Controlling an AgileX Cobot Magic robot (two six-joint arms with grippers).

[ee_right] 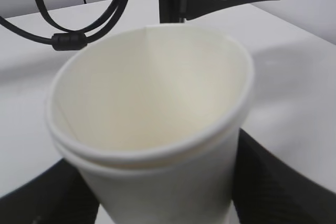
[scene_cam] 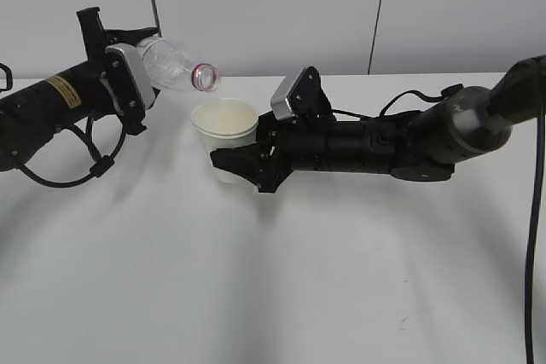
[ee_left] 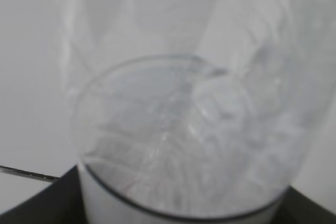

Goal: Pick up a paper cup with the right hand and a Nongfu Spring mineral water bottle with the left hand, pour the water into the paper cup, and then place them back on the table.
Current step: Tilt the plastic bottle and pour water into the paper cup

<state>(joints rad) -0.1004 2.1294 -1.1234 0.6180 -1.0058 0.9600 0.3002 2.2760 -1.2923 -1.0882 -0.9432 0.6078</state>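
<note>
The paper cup (scene_cam: 224,125) is cream-white and upright, held between the black fingers of my right gripper (scene_cam: 232,162), low over the white table (scene_cam: 281,279). In the right wrist view the cup (ee_right: 152,103) fills the frame, with a finger (ee_right: 273,182) on each side, and its inside looks dry. My left gripper (scene_cam: 136,70) is shut on the clear bottle (scene_cam: 175,66). The bottle is tilted with its open, red-ringed mouth (scene_cam: 206,77) just above the cup's rim. The bottle's label is hidden. No stream of water shows. The left wrist view shows mostly the blurred bottle (ee_left: 184,129).
A small dark scratch (scene_cam: 403,323) marks the table at the front right. A black cable (scene_cam: 533,210) hangs down at the right edge. The left arm's looping cables (ee_right: 68,24) show behind the cup. A grey wall stands behind the table.
</note>
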